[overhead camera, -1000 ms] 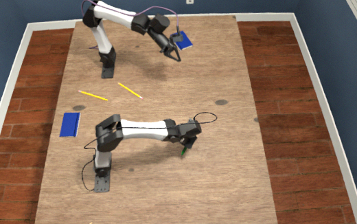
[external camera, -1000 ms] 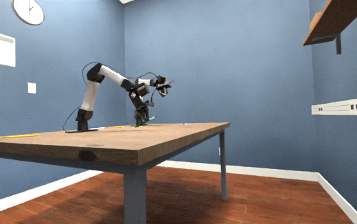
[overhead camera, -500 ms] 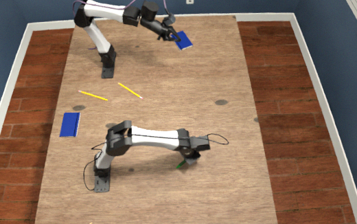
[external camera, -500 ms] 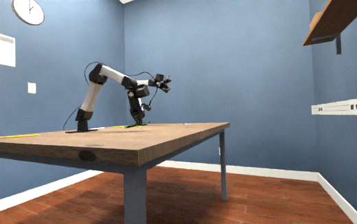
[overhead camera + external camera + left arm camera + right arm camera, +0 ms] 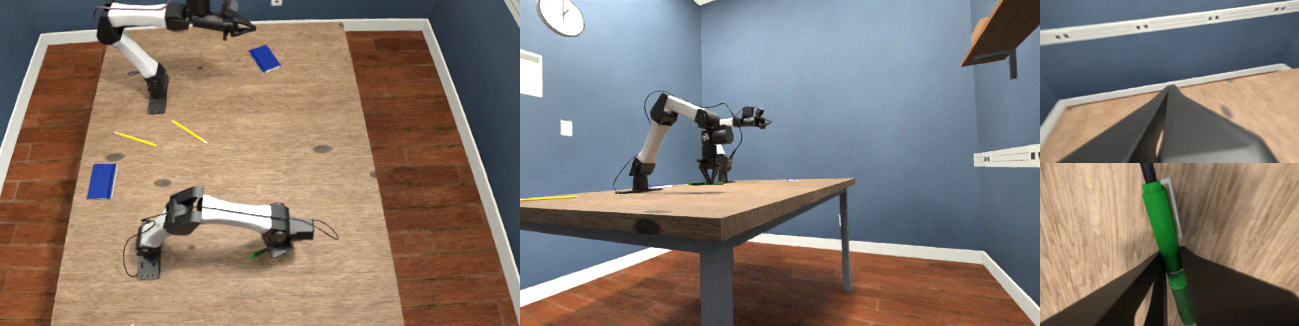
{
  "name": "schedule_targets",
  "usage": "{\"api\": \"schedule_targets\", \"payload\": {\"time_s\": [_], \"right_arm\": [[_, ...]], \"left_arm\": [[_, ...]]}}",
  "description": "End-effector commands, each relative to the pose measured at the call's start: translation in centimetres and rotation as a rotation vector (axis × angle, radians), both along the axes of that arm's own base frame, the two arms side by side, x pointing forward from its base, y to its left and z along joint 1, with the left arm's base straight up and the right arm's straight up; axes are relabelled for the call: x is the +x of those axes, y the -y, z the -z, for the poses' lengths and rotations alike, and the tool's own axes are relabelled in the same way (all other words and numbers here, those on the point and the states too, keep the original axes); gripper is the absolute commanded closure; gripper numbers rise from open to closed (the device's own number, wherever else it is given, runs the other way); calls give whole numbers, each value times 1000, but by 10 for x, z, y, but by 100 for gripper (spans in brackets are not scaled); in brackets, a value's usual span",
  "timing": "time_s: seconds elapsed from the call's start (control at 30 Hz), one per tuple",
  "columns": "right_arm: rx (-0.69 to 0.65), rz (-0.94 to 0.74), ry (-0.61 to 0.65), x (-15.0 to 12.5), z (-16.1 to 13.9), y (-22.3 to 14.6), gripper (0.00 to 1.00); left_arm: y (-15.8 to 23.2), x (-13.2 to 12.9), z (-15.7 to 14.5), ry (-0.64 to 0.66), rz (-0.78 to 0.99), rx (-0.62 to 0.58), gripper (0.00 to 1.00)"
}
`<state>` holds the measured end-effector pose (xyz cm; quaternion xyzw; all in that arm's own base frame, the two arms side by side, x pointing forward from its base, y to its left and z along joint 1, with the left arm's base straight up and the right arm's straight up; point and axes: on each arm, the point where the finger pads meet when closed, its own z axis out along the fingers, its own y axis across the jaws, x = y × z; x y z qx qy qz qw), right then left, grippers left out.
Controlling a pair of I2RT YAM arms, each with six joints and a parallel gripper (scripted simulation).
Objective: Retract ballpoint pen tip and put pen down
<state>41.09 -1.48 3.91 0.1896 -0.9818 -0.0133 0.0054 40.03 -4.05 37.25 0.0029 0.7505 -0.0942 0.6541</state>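
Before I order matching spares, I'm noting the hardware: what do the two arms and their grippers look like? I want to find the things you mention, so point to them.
Both the left arm point(image 5: 139, 56) and the right arm point(image 5: 235, 212) have white links and black joints. Thin dark cables loop along them. The left gripper point(image 5: 254, 28) point(image 5: 1172, 92) and right gripper point(image 5: 709, 183) point(image 5: 1172, 255) have dark, tapering fingers. I can't read any markings.

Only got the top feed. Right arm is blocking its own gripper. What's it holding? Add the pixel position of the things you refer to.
Observer: The right wrist view shows the green pen point(image 5: 258, 253) point(image 5: 692, 184) point(image 5: 1164, 225) between the fingers of the right gripper point(image 5: 710, 183) point(image 5: 1172, 255), silver clip along one side.
Engineer: How high is it?
Observer: The exterior view shows those fingertips down at the table top point(image 5: 760, 200), with the pen lying about level there. Whether it touches the wood, I can't tell.
Engineer: Left gripper point(image 5: 254, 28) point(image 5: 770, 122) point(image 5: 1172, 86) looks shut from above. Anything in it?
Observer: No. In the left wrist view its fingertips meet with nothing between them.
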Motion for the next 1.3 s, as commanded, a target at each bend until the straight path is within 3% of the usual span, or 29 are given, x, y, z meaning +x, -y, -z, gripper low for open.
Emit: {"api": "schedule_targets", "payload": {"time_s": [0.0, 0.2, 0.37, 0.4, 0.47, 0.6, 0.67, 0.97, 1.0, 1.17, 1.27], "right_arm": [[13, -23, 33, 13, -2, -6, 85], [7, -8, -6, 2, 22, -3, 85], [4, -11, 21, 6, 9, -3, 85], [3, -12, 30, 5, 13, -5, 85], [2, -9, -8, 1, 29, -5, 85], [-5, 3, 21, 5, 26, -2, 85], [-8, 10, 1, 2, 37, 2, 85], [-3, 0, 25, 3, 28, -1, 85], [-9, 1, -14, -3, 42, -2, 85], [1, -2, 32, 8, 31, -5, 85], [2, 6, -4, 1, 42, -2, 85]], "left_arm": [[-26, -12, -35, 165, -90, 100, 99], [-48, -24, -40, 205, -163, 171, 99], [-40, -17, -30, 163, -129, 140, 99], [-39, -28, -54, 229, -129, 128, 99], [-38, -32, -68, 259, -139, 128, 99], [-40, -20, -54, 215, -140, 132, 99], [-40, -24, -59, 233, -142, 130, 99], [-40, -25, -60, 236, -142, 130, 99], [-40, -25, -60, 236, -142, 130, 99], [-40, -25, -60, 236, -142, 130, 99], [-40, -25, -60, 236, -142, 130, 99]]}}
